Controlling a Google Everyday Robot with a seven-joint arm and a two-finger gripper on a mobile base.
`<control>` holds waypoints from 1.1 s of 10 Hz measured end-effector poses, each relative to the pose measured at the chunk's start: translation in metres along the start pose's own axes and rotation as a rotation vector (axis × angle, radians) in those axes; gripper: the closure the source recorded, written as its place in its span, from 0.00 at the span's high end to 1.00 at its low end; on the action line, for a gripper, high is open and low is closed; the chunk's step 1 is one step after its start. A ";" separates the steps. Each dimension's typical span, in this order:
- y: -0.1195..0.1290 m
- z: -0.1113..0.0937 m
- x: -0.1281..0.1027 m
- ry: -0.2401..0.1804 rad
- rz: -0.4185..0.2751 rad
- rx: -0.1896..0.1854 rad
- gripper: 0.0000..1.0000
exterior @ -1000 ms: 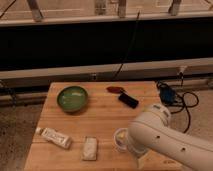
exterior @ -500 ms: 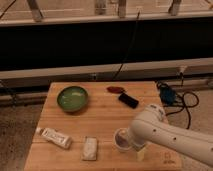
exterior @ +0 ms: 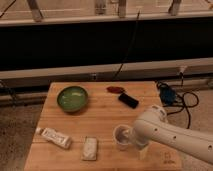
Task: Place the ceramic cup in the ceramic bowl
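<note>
Near edge of wooden table [exterior: 102,120]: white flat packet [exterior: 90,148], with a white printed tube [exterior: 55,137] to its left, lying at a slant. Right of the packet, the ceramic cup [exterior: 121,135] stands upright on the wood, mouth up. White arm [exterior: 170,137] enters from near right. The gripper [exterior: 133,141] is at the cup's right side, mostly hidden under the arm; it is spread; cannot tell whether it is closing. Farther back, left: ceramic bowl [exterior: 72,98], well apart from the cup. Far centre: black slab [exterior: 128,100], small red object [exterior: 115,89]. Cables [exterior: 172,96] off the right edge.

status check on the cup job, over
Arm's gripper beside ceramic cup, board front. Cup upright, not yet in ceramic bowl. Nearby white packet off the path.
</note>
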 end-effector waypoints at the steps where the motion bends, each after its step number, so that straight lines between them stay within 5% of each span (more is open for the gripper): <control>1: 0.000 0.002 0.002 0.003 0.004 0.006 0.51; 4: 0.002 -0.001 0.000 -0.008 0.008 0.041 0.18; 6: -0.002 -0.003 0.002 -0.001 0.009 0.032 0.03; 11: -0.017 -0.016 0.006 0.016 0.012 0.023 0.00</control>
